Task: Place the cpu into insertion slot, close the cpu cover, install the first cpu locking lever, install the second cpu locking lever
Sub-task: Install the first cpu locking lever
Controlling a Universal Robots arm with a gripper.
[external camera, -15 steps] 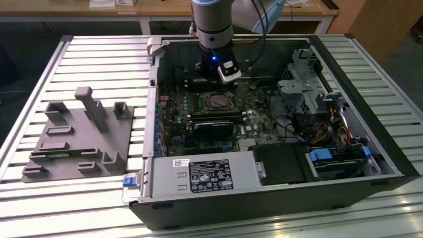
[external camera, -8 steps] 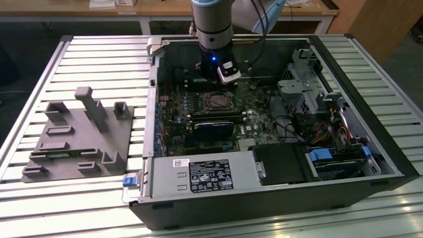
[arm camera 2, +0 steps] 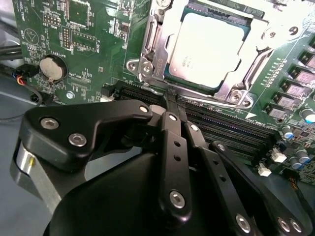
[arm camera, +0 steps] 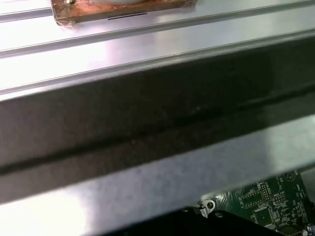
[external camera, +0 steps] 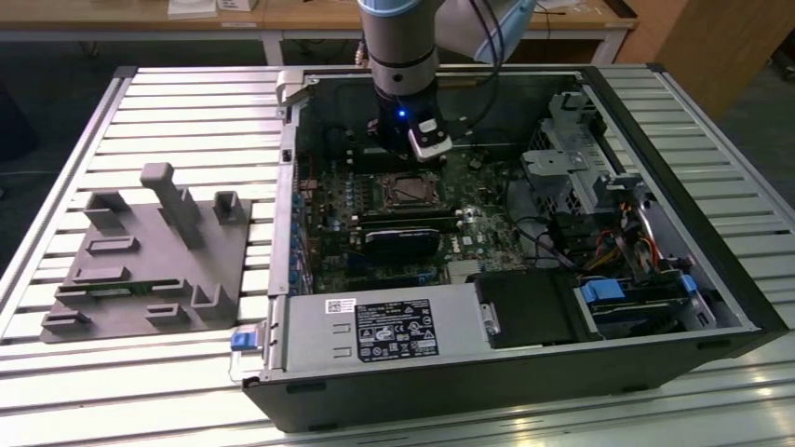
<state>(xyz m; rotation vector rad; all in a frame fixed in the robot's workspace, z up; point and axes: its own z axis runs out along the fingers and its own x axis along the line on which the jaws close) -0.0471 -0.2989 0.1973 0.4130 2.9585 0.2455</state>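
The fingers (arm camera 2: 170,105) are together, holding nothing, just beside the slot (arm camera 2: 209,49). The cpu (arm camera 2: 209,46) lies in the slot, cover (arm camera 2: 152,54) shut over it, near the motherboard's (arm camera 2: 74,44) middle.

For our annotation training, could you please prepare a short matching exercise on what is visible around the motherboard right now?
Things:
1. cpu
2. cpu cover
3. gripper
4. grey fixture block

States or places:
A. silver frame lying around the chip
B. on the slatted table, outside the computer case
C. seated in the socket, pale metal top up
D. black, fingers together

Pairs: 1-C, 2-A, 3-D, 4-B
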